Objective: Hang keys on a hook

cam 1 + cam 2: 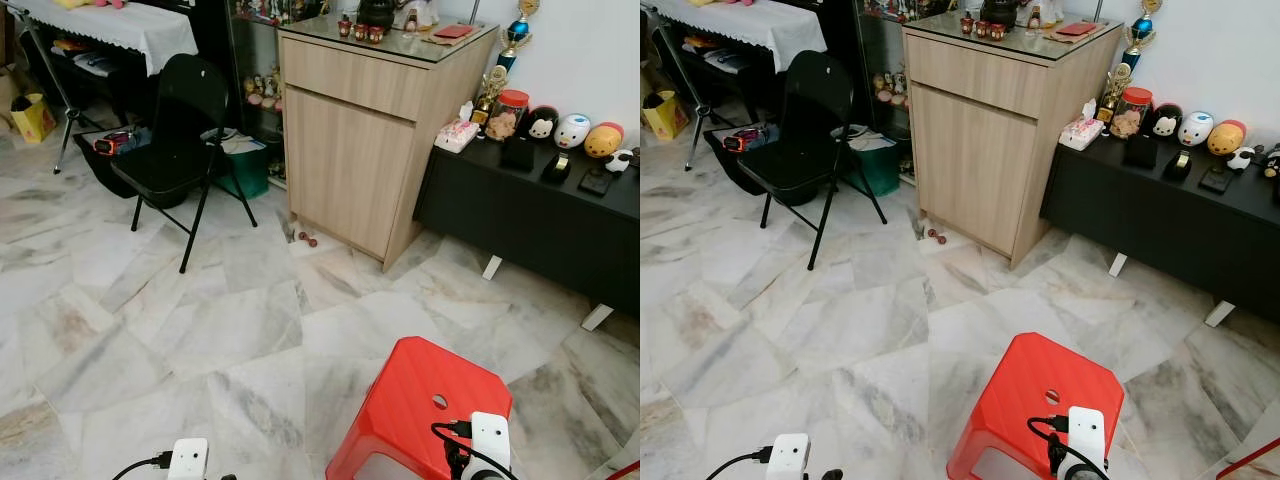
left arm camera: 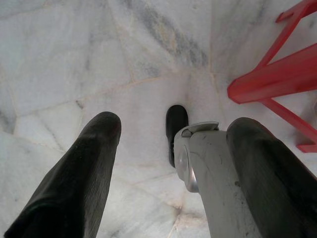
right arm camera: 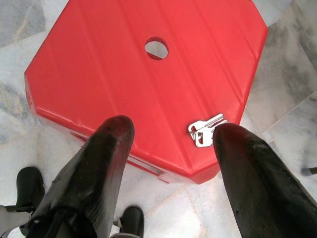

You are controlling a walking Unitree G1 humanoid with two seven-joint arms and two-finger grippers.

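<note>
Pale veined marble tiles (image 1: 200,330) are covering the floor. A black folding chair (image 1: 180,130) is standing beside a tall wooden cabinet (image 1: 360,130), and a low black bench (image 1: 540,215) is running along the white wall (image 1: 590,50).

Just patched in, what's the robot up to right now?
The right gripper hangs open above the red stool, with the keys lying on the seat near its edge, close by one finger and not yet grasped. The left gripper is open too, pointing down at the marble floor beside the stool. No hook can be made out.
</note>
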